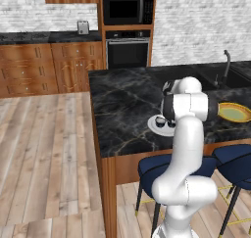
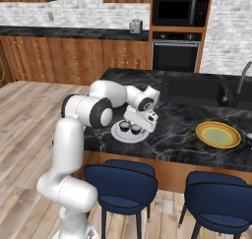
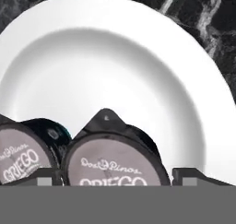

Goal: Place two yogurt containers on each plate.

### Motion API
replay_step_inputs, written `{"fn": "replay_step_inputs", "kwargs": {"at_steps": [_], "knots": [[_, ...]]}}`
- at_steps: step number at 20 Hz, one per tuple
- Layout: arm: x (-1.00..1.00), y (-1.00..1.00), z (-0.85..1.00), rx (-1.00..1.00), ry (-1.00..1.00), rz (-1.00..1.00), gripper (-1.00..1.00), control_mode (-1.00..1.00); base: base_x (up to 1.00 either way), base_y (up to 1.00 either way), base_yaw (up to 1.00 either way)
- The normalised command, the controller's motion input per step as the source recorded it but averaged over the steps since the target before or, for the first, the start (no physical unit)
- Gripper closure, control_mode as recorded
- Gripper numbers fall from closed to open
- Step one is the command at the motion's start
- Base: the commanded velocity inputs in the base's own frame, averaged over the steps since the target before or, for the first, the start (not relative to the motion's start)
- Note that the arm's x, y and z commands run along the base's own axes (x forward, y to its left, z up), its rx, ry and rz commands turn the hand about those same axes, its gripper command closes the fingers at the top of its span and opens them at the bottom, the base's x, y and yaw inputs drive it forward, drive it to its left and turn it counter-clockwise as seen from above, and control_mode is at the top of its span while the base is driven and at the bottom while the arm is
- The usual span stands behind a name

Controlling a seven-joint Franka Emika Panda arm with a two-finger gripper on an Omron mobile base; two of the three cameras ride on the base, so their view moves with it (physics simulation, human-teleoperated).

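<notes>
Two pale-lidded yogurt cups (image 2: 129, 128) upright on white plate (image 2: 118, 134); yellow plate (image 2: 218, 134) bare.

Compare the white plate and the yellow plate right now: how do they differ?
The white plate carries two pale-lidded yogurt cups; the yellow plate carries none. White plate is plain; yellow plate has an orange rim and greenish centre. White plate sits under the gripper; yellow plate lies apart. Both rest flat on the dark counter.

White plate (image 3: 138, 66): smooth, glossy, ceramic-like. Island countertop (image 1: 122, 105): polished black veined stone. Floor (image 1: 44, 149): matt wood planks.
</notes>
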Motion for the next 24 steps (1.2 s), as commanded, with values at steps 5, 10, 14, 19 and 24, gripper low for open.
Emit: {"fn": "replay_step_inputs", "kwargs": {"at_steps": [5, 10, 14, 19, 24], "knots": [[-0.22, -0.25, 0.06, -0.11, -0.03, 0.0, -1.0, -1.0, 0.0, 0.0, 0.0], [-0.09, 0.0, 0.52, -0.01, -0.16, 0.0, -1.0, -1.0, 0.0, 0.0, 0.0], [-0.44, 0.03, 0.63, 0.0, -0.17, 0.0, -1.0, -1.0, 0.0, 0.0, 0.0], [-0.62, 0.13, 0.43, -0.11, -0.04, 0.0, -1.0, -1.0, 0.0, 0.0, 0.0], [-0.52, 0.1, 0.1, -0.16, -0.05, 0.09, -1.0, -1.0, 0.0, 0.0, 0.0]]}}
